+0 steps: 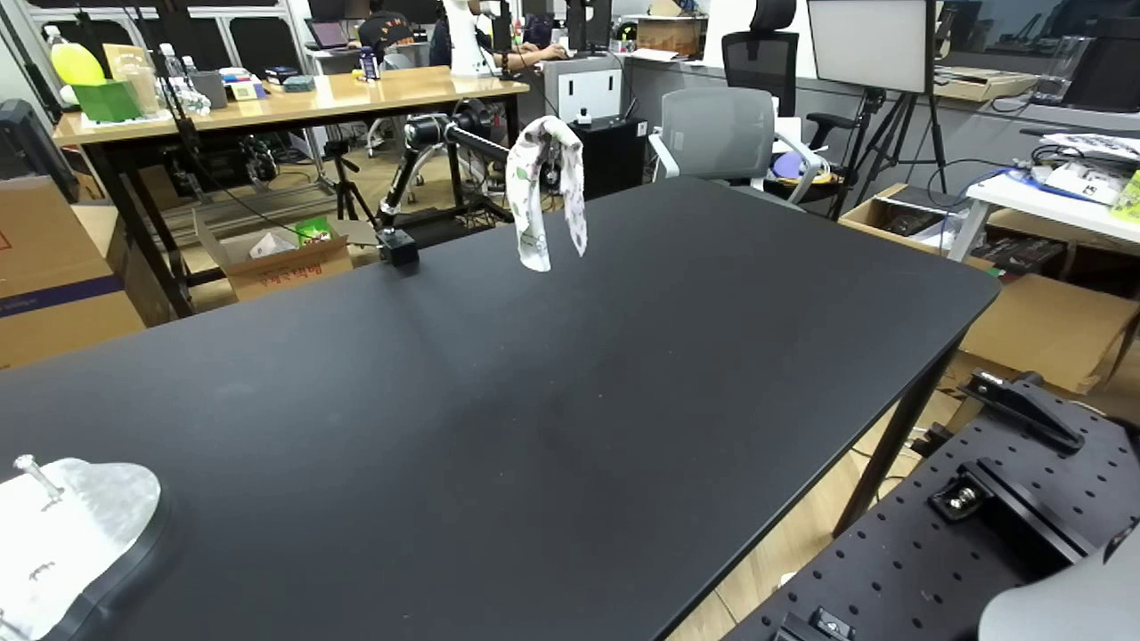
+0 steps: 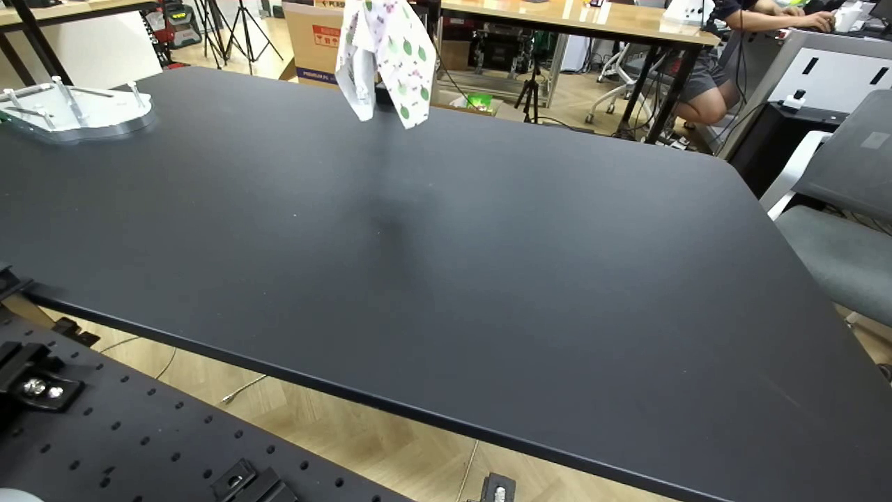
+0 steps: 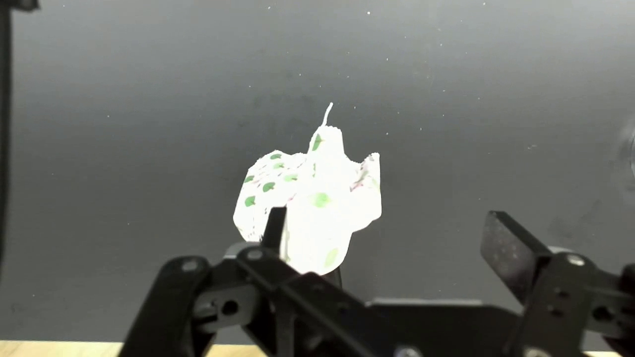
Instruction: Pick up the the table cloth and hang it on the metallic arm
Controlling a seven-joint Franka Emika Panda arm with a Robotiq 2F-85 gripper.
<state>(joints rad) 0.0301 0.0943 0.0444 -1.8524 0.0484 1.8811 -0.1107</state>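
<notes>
The table cloth [image 1: 536,191] is white with green and pink prints. It hangs folded over the far end of the metallic arm [image 1: 405,182], its two ends hanging down above the table. It also shows in an exterior view [image 2: 398,59], where it hides most of the arm. The arm is black with silver joints and stands at the table's edge. In the wrist view my gripper [image 3: 387,223] is open with nothing between its fingers. The cloth [image 3: 322,198] lies behind and beyond the left finger in that view; whether they touch cannot be told. The gripper is out of view in both exterior views.
The black table [image 1: 534,427] fills the middle. A white plate with upright bolts [image 1: 98,499] sits at one end, also in an exterior view [image 2: 77,104]. A grey chair [image 1: 717,133] stands by the far edge. A perforated mounting plate [image 1: 891,534] is near the robot base.
</notes>
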